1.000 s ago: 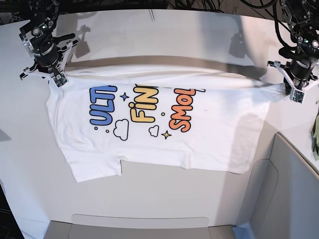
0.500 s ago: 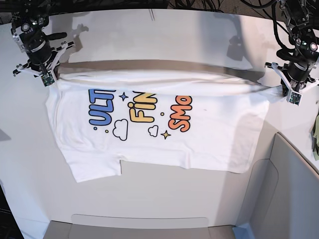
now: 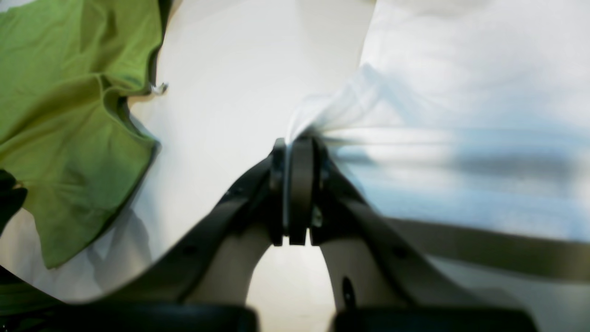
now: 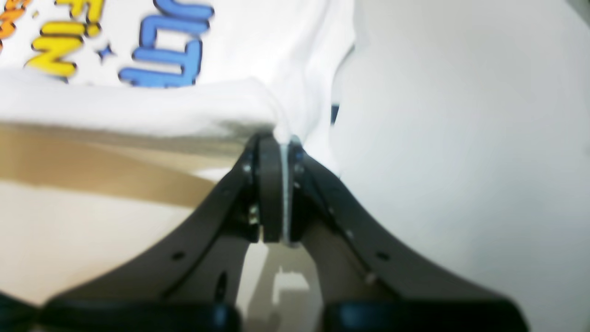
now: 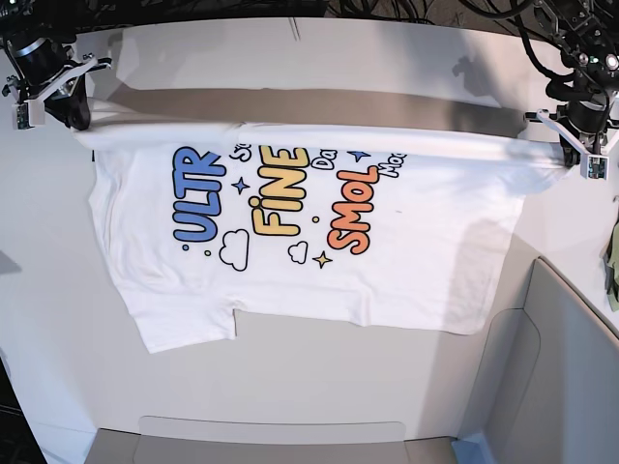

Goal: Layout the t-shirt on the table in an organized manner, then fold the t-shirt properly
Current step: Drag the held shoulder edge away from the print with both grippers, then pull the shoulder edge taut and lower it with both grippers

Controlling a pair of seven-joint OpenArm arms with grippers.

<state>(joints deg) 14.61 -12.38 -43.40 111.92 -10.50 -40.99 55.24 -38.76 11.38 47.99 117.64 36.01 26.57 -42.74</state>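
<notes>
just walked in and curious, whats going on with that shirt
Two robot arms are spreading a white printed t-shirt over the table. The left tool and the right tool are each shut on a far corner of the shirt, holding that edge raised and taut while the near part lies flat. No fold is made yet.

I see the shirt (image 5: pixel 406 242) as soft matt white cloth with flat, slightly glossy print. The table (image 5: pixel 290 377) looks smooth, hard and faintly shiny. My gripper fingers (image 3: pixel 299 184) seem matt black plastic. A green cloth (image 3: pixel 69 115) looks matt too.
</notes>
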